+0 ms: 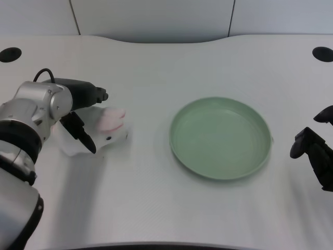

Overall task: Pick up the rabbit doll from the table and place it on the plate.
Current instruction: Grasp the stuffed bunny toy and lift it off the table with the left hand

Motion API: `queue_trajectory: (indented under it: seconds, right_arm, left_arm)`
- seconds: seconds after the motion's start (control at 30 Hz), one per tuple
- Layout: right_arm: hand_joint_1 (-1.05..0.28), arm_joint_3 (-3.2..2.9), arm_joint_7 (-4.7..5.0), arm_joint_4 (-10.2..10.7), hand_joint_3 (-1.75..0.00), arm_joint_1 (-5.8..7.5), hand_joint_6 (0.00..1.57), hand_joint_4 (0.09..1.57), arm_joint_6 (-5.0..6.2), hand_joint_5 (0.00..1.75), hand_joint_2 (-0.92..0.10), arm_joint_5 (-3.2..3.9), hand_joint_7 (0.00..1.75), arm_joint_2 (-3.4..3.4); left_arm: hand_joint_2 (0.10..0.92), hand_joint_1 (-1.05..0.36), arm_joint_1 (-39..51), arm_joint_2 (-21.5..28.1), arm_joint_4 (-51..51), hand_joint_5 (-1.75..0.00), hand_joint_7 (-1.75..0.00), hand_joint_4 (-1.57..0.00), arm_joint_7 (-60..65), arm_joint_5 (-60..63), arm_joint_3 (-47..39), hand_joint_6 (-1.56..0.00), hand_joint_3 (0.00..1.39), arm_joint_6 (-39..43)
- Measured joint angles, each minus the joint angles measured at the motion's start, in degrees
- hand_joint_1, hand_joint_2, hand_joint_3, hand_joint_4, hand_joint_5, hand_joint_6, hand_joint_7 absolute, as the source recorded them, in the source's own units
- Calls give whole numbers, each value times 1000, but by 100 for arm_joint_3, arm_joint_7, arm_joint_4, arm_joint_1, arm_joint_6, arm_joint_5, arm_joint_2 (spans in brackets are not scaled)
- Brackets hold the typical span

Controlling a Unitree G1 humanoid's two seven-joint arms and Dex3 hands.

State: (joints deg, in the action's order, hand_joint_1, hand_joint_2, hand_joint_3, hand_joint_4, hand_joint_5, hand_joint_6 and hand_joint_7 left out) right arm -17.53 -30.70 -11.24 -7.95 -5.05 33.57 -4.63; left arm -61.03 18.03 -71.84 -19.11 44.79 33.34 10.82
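Grasp step: rabbit doll [106, 130] is lying on the table [156, 203], left of the green plate [221, 138], straddled by left hand [83, 117]; firm clamp cannot be confirmed. Next, closure, lift, rightward carry are needed.

Rabbit doll [106, 130] lies left of plate [221, 174].

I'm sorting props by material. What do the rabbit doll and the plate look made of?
Rabbit doll: probably soft plush fabric, white with pink ears; its outline is rounded and fuzzy, with no shine. Plate: likely hard plastic, pale green, with a smooth, nearly matte finish and an evenly moulded raised rim; glazed ceramic can't be ruled out.
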Motion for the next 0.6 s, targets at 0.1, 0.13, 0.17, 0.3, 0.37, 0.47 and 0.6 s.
queue_trajectory:
  seconds: [0.1,0.13,0.17,0.3,0.37,0.47,0.6]
  right_arm:
    - [83,-1,12,83,-1746,58,315,627,-55,1746,-125,29,1714,-1]
    - [84,0,16,107,-1746,79,317,628,-96,1746,-124,44,1715,-1]
    - [85,3,19,130,-1746,94,318,629,-128,1746,-124,55,1717,0]
    - [72,-10,10,136,-1746,103,311,631,-120,1746,-121,60,1720,-2]
    - [73,-19,8,129,-1746,103,310,632,-118,1746,-122,60,1722,-3]
    - [87,-37,7,124,-1746,103,310,633,-118,1746,-137,60,1725,-4]
    - [105,-88,6,83,-1746,103,310,635,-118,1746,-152,60,1726,-5]
  left_arm:
    - [615,-945,-15,-40,-98,-35,-28,1,62,87,170,-120,0,-50]
    - [614,-943,-17,-54,-118,-31,-27,1,105,140,223,-118,0,-53]
    - [614,-942,-18,-65,-140,-28,-27,1,136,174,253,-117,0,-56]
    - [627,-946,-42,-185,-259,0,-9,1,292,351,502,-82,6,-146]
    - [627,-948,-55,-220,-272,1,-8,1,317,401,565,-80,5,-154]
    - [654,-939,-67,-233,-299,1,-4,1,363,443,635,-49,16,-173]
    - [672,-922,-67,-331,-360,1,-3,1,789,677,901,-19,17,-239]
